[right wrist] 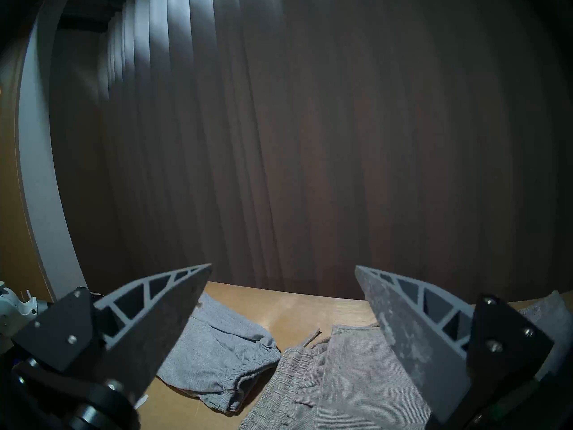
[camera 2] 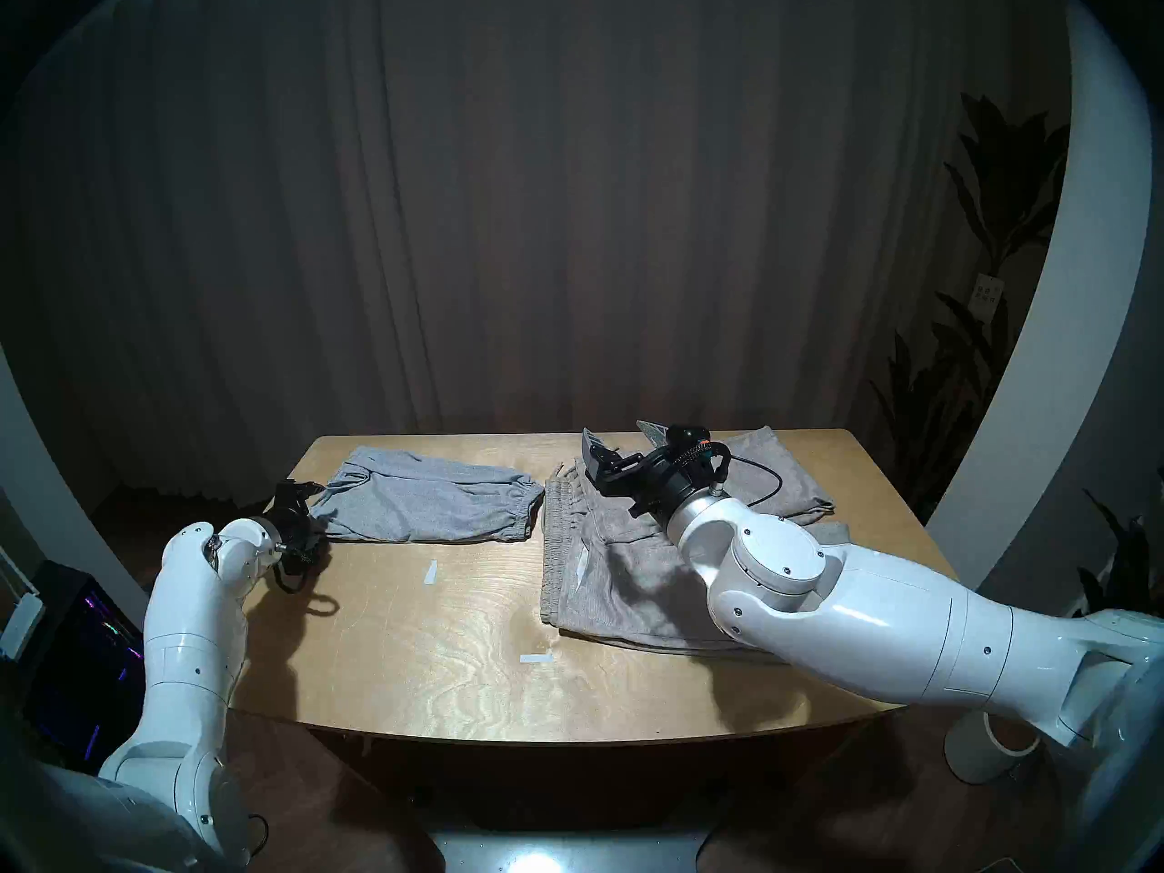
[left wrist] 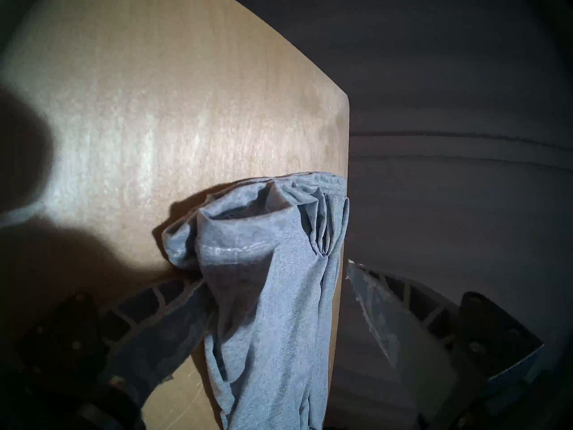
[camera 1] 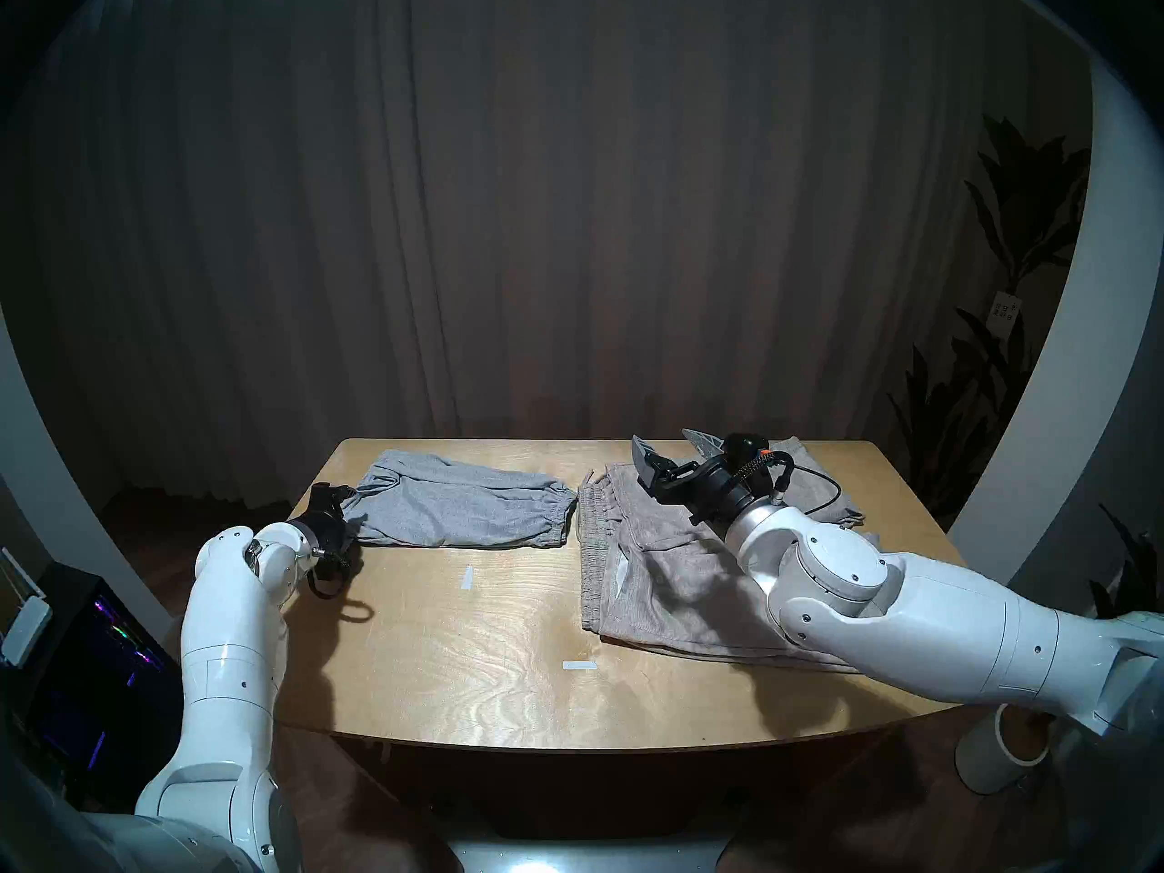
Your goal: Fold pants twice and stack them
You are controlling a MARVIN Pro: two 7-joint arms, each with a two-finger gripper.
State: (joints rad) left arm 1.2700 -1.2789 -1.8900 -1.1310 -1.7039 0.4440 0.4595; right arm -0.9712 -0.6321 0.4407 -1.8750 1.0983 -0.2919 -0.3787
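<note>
Two knit pairs of pants on a pale wooden tabletop (camera 1: 504, 632).
The smaller grey pants (camera 1: 466, 506), smooth and folded, lie left with a leg end between the left gripper (left wrist: 273, 320)'s parted jaws; the larger ribbed beige pants (camera 1: 667, 575) lie right under the right gripper (right wrist: 283, 272), jaws wide, empty.

Wooden table (camera 1: 504, 676) under grey pants (camera 1: 460, 506), beige pants (camera 1: 661, 569), two tape strips (camera 1: 467, 578).
</note>
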